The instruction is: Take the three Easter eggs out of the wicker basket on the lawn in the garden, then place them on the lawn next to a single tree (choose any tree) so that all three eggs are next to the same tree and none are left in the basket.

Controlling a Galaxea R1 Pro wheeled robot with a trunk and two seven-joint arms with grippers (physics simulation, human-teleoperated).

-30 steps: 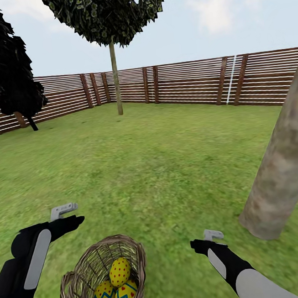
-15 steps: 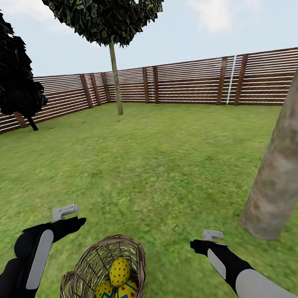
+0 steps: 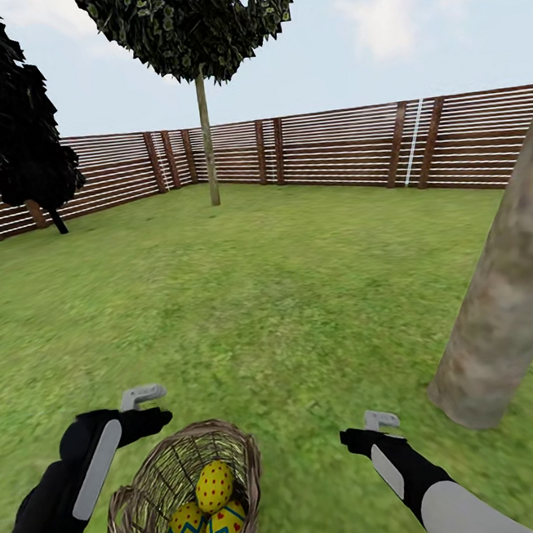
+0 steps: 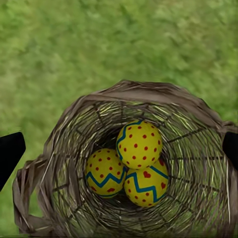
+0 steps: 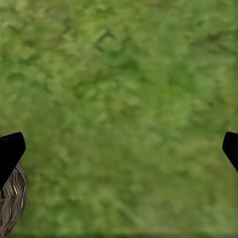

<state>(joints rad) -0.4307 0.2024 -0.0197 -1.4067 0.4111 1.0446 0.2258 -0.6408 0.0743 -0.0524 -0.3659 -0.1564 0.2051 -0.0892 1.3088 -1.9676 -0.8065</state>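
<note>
My left gripper (image 3: 154, 411) hovers just above the far-left rim of the wicker basket (image 3: 237, 458), its jaws spread wide and holding nothing; in my left wrist view the two dark fingertips (image 4: 10, 151) sit at opposite edges of the picture with the basket's mouth (image 4: 144, 91) between them. Deep inside it lie the three Easter eggs, bunched and touching: a red-dotted egg (image 4: 139, 144) on top, resting on two eggs with blue-green zigzags, one (image 4: 106, 173) beside the other (image 4: 147, 185). None of them touches my fingers. From my head view the same cluster (image 3: 206, 515) sits low in the basket, which stands on the lawn (image 3: 270, 299) between my arms. My right gripper (image 3: 360, 435) hangs over bare grass to the basket's right, jaws also wide apart and empty; its wrist view catches a bit of the basket's weave (image 5: 12, 201) near one fingertip (image 5: 10, 153). The thick pale trunk of the tree (image 3: 507, 290) rises from the lawn near my right arm.
</note>
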